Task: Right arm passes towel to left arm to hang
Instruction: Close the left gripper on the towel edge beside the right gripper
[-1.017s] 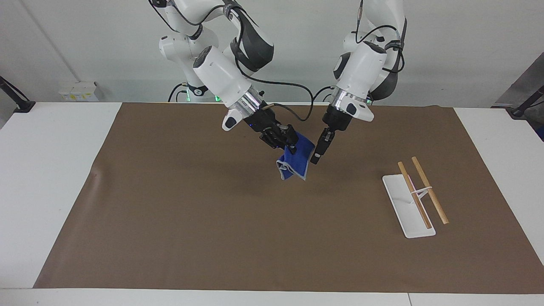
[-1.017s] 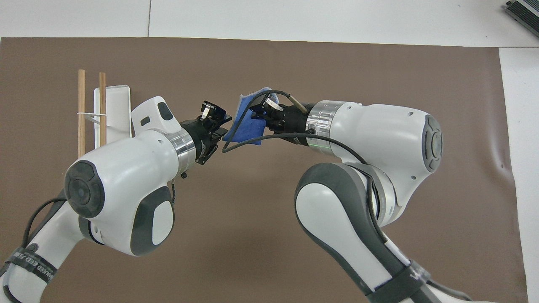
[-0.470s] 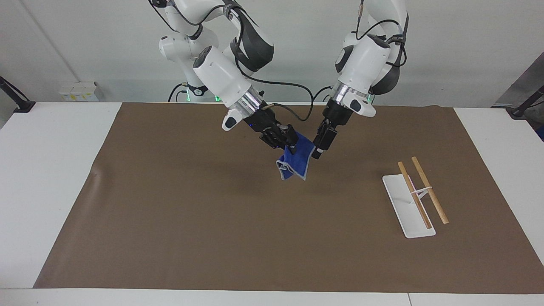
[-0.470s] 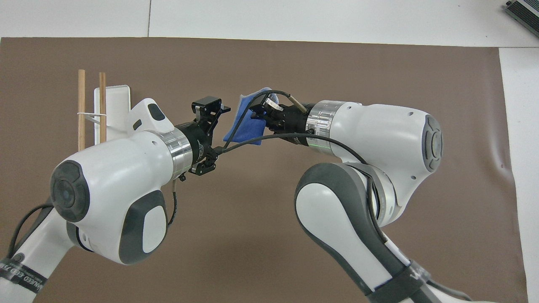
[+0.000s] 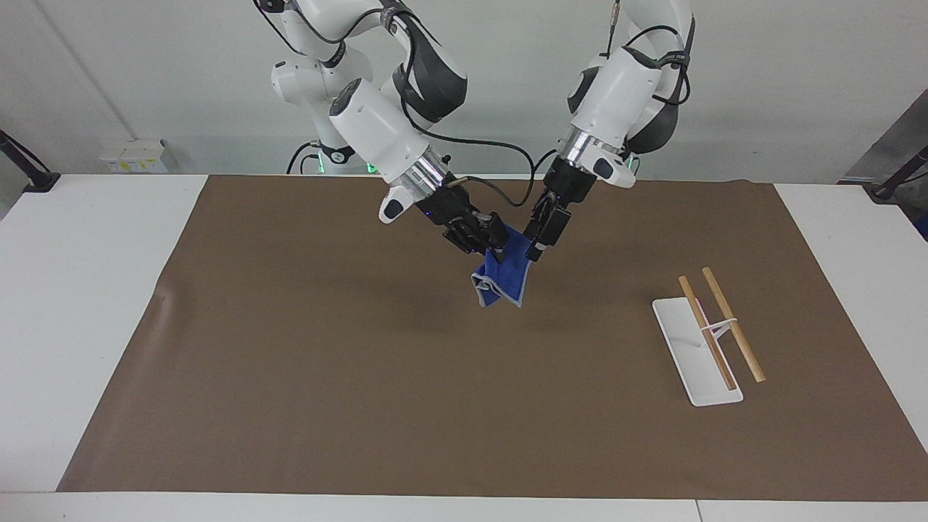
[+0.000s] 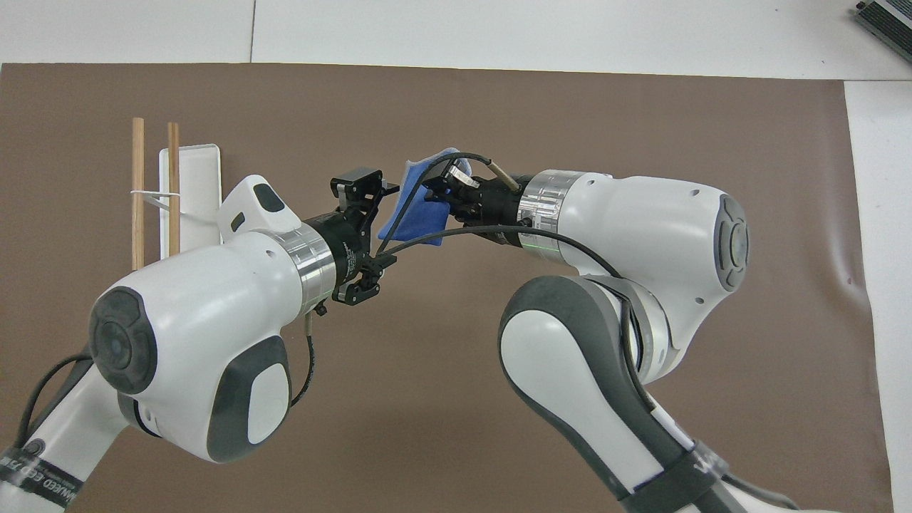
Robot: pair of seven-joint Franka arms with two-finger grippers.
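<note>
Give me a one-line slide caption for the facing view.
Right gripper holds the blue towel over the mat as the left gripper reaches its edge.

My right arm point(image 5: 377, 138) reaches down from the 11 o'clock corner of the facing view. Its wrist tilts toward 4 o'clock. My right gripper point(image 5: 491, 243) is up in the air, pinched tight on the towel point(image 5: 504, 275). My left arm point(image 5: 616, 94) comes down from 1 o'clock, wrist tilting toward 7 o'clock. My left gripper point(image 5: 540, 243) is just beside the towel's top edge, fingers spread apart.
</note>
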